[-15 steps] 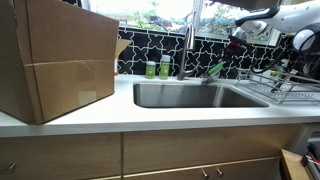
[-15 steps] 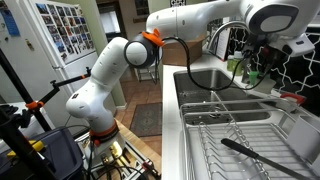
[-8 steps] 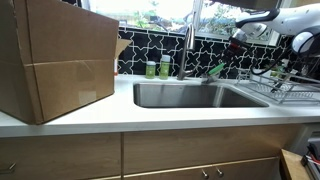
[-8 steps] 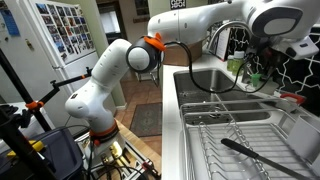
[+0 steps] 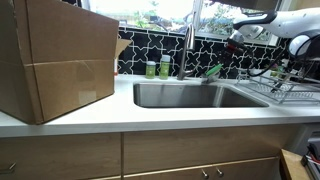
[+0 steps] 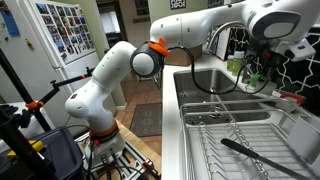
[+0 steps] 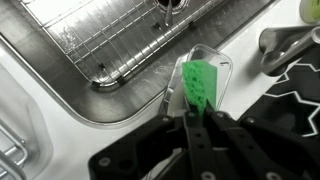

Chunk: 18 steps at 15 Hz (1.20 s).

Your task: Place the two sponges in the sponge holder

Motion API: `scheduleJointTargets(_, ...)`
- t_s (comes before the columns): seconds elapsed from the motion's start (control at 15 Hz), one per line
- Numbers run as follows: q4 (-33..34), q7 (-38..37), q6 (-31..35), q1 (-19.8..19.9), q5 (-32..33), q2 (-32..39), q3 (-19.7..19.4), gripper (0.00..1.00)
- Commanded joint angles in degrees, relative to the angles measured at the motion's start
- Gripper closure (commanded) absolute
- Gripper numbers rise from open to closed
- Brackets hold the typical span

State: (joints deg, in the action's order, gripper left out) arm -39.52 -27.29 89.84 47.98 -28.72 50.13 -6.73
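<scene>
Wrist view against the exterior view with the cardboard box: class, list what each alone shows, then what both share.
Only the wrist view shows the wire grid lying in the sink and the sponge holder with the green sponge held over it by the gripper. Only the exterior view shows the cardboard box, two green bottles and cabinet fronts. Both show the sink, the faucet, that sponge and the black backsplash tiles.
</scene>
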Motion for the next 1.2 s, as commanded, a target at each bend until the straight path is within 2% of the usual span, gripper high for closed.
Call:
scheduleJointTargets(0.0, 4.93, -1.56, -1.43, 0.37, 3.06, 3.66, 1.06, 0.94)
scheduleJointTargets(1.13, 11.76, -5.28, -1.61, 0.88, 4.5, 9.04, 3.38, 0.93)
